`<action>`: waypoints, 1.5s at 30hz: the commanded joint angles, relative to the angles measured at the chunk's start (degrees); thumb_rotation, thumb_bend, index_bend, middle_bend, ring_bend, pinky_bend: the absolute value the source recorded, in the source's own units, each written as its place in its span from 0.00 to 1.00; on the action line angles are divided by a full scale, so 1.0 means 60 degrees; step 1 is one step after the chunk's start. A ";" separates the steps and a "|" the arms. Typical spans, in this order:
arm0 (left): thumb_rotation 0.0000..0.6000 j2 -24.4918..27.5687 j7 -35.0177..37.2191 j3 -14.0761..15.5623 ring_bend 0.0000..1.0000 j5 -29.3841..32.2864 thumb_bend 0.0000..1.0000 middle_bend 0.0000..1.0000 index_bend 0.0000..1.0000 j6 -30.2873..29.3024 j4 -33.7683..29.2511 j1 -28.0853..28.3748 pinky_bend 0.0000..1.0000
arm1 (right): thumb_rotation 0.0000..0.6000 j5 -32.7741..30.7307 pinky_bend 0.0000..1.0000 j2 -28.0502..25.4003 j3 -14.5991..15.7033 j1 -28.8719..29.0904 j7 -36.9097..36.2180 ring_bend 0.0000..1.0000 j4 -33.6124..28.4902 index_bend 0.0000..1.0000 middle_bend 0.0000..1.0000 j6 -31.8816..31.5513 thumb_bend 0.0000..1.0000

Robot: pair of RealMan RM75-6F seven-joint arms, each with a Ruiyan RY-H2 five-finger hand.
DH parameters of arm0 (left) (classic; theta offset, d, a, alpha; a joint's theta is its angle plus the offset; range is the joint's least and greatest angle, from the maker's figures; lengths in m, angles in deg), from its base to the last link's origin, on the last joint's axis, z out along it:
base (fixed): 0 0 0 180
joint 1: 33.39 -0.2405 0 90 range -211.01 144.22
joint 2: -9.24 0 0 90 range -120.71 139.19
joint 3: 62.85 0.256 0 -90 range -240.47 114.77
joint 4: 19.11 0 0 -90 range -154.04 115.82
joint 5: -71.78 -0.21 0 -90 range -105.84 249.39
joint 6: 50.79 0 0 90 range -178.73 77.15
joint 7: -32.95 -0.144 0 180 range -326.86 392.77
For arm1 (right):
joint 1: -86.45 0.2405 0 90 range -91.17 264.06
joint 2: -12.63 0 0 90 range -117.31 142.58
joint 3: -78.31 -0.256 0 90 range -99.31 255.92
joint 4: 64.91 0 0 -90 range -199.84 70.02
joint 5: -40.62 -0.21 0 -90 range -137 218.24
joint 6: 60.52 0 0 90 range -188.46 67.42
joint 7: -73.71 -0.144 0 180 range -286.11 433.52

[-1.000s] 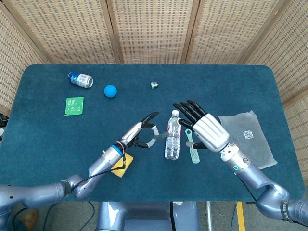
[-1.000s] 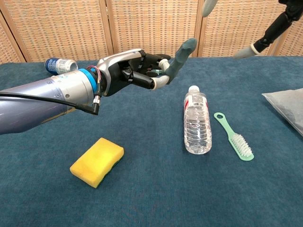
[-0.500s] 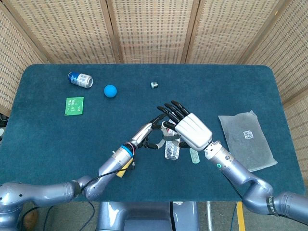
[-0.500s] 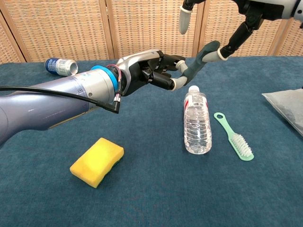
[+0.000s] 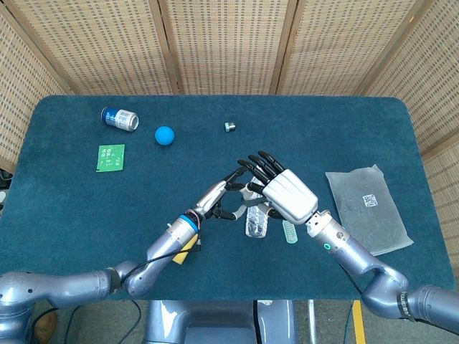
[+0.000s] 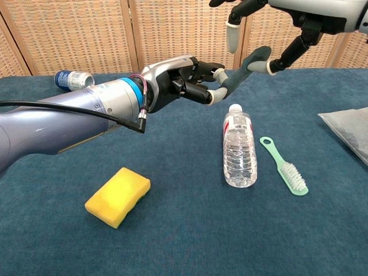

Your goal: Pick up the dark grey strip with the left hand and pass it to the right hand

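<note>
- Pinching the dark grey strip (image 6: 240, 69) at its lower end, the left hand (image 6: 185, 82) is raised above the table (image 5: 64, 201), fingers curled toward the thumb around that end.
- Dark grey strip: held in the air, slanting up and away from the left hand toward the right hand; its upper end meets a fingertip of the right hand in the chest view, which does not show whether that finger grips it. In the head view the strip shows between the two hands.
- Right hand (image 5: 282, 190): fingers spread, back of the hand toward the head camera, hovering just beside the left hand's fingertips and over the bottle.
- Water bottle (image 6: 239, 148): clear plastic, lying on its side below the two hands, white cap pointing away from the robot; cannot tell whether it holds anything.
- Toothbrush (image 6: 283, 166): pale green, lying just beside the bottle on the robot's right, bristles nearer the robot.
- Sponge (image 6: 118, 196): yellow, lying on the table under the left forearm.
- Clear plastic bag (image 5: 369, 207): flat, with a small printed label, toward the right edge of the table.
- Drink can (image 5: 119, 118): blue and white, on its side at the far left.
- Blue ball (image 5: 165, 135): near the can.
- Green packet (image 5: 110, 158): flat, nearer the robot than the can.
- Small grey object (image 5: 229, 127): far side of the table, too small to identify.
</note>
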 commanded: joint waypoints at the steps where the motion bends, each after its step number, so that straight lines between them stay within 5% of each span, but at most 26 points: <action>1: 1.00 0.0021 0.0010 -0.0014 0.00 0.0011 0.50 0.00 0.79 0.0005 -0.0063 -0.0011 0.00 | 1.00 0.0033 0.00 0.0021 0.0035 0.0023 0.0019 0.00 0.0021 0.49 0.14 -0.0031 0.42; 45: 1.00 0.0266 0.0077 -0.0130 0.00 0.0119 0.50 0.00 0.79 0.0006 -0.0384 -0.0068 0.00 | 1.00 -0.0259 0.00 0.0054 0.0176 0.0081 0.0220 0.00 -0.0065 0.53 0.15 -0.0358 0.50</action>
